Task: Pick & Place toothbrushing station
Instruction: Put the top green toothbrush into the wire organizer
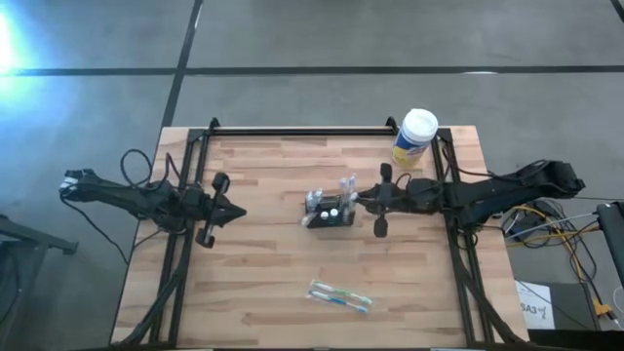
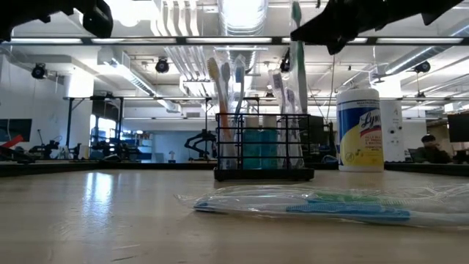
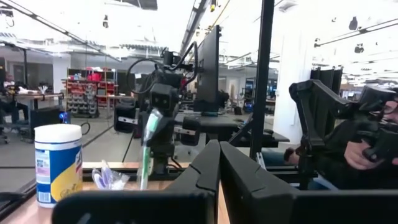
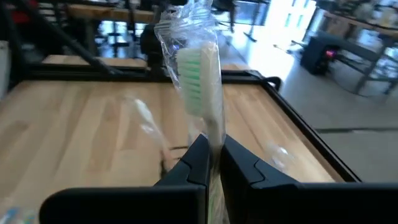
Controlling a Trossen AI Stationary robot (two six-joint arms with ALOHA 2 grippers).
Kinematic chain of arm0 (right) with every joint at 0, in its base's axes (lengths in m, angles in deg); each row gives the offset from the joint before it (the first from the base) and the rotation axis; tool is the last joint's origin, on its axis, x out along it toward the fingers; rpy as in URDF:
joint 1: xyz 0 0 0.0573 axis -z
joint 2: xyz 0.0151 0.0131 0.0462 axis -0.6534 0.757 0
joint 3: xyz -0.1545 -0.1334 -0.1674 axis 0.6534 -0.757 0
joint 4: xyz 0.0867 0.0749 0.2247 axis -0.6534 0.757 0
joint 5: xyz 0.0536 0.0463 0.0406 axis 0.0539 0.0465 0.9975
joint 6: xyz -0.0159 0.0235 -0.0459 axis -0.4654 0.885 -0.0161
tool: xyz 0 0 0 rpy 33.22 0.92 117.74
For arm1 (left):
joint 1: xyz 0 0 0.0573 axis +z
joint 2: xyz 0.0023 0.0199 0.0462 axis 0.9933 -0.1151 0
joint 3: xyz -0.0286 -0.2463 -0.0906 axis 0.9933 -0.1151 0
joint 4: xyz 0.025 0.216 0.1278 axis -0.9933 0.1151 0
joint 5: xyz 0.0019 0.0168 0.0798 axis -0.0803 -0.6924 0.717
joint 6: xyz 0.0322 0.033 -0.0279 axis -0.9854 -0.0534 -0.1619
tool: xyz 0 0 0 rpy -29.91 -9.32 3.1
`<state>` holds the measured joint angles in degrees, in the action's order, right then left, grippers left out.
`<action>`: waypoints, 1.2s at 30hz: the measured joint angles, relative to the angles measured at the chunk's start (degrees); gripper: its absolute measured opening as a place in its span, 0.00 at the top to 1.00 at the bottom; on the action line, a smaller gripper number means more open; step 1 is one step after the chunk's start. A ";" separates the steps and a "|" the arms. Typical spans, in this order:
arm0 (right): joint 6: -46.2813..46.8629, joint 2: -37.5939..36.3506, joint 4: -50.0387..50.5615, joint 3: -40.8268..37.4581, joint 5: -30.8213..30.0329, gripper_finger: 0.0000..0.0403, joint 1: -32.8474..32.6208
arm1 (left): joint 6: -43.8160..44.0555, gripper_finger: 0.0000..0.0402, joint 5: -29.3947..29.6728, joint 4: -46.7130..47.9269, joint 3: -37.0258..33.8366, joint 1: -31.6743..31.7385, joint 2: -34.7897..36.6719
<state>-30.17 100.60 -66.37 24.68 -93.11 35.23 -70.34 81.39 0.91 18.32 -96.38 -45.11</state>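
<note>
Black mesh caddy mid-worktop, right arm pinching a wrapped brush

From above, the toothbrushing station (image 1: 330,212) sits about dead centre on the wooden worktop (image 1: 263,283), with the right gripper (image 1: 363,199) just beside it and the left gripper (image 1: 234,213) well off to the left over bare wood. Low view: brushes stand upright in the station, yellow wipes canister (image 2: 360,129) behind it on the right, packaged toothbrushes (image 2: 315,204) lying flat in front. Left wrist view: its fingers (image 3: 205,174) are pressed together around nothing. Right wrist view: fingers (image 4: 196,163) clamped on a plastic-wrapped toothbrush (image 4: 202,81), bristles up.
</note>
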 joint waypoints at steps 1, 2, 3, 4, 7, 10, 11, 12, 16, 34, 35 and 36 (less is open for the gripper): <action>0.53 0.00 -0.78 -0.70 -1.22 0.97 -0.01 | -0.03 0.96 0.00 0.09 -0.14 0.00 0.00; 0.79 0.00 -2.26 -1.54 -2.22 0.97 0.01 | -0.16 0.96 0.00 0.02 -0.14 0.00 -0.02; 0.84 0.00 -4.17 -2.51 -2.87 0.97 0.03 | -0.37 0.96 0.00 0.01 -0.14 0.00 -0.02; 0.81 0.00 -6.01 -3.41 -3.29 0.97 0.03 | -0.53 0.96 0.00 0.03 -0.14 0.00 -0.02; 0.93 0.00 -10.74 -5.68 -3.34 0.97 0.09 | -0.71 0.96 0.00 0.03 -0.14 0.00 -0.04; 2.81 0.00 -12.01 -6.73 -3.33 0.97 0.57 | -0.72 0.96 0.00 0.03 -0.14 0.00 -0.04; 3.59 0.00 -11.93 -6.97 -3.35 0.97 0.79 | -0.74 0.96 0.00 0.03 -0.14 0.00 -0.04; 4.41 0.02 -11.87 -7.09 -3.35 0.97 0.93 | -0.70 0.97 0.00 0.03 -0.14 0.00 -0.04; 7.29 0.00 -11.27 -7.29 -3.33 0.97 1.20 | 0.15 0.97 0.00 0.03 -0.14 0.00 -0.04; 15.49 14.73 -17.91 -7.19 -7.40 0.97 1.34 | 3.12 0.97 0.11 -0.40 -0.19 -0.02 -1.16; 15.60 16.47 -19.23 -7.19 -8.27 0.97 1.12 | 3.24 0.97 0.11 -0.39 -0.20 -0.01 -1.26; 15.62 18.24 -20.91 -7.19 -9.12 0.97 0.90 | 3.45 0.97 0.11 -0.39 -0.21 -0.01 -1.33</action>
<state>-14.54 118.84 -87.27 17.48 -102.23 36.12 -66.89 81.50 0.52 18.11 -96.39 -46.44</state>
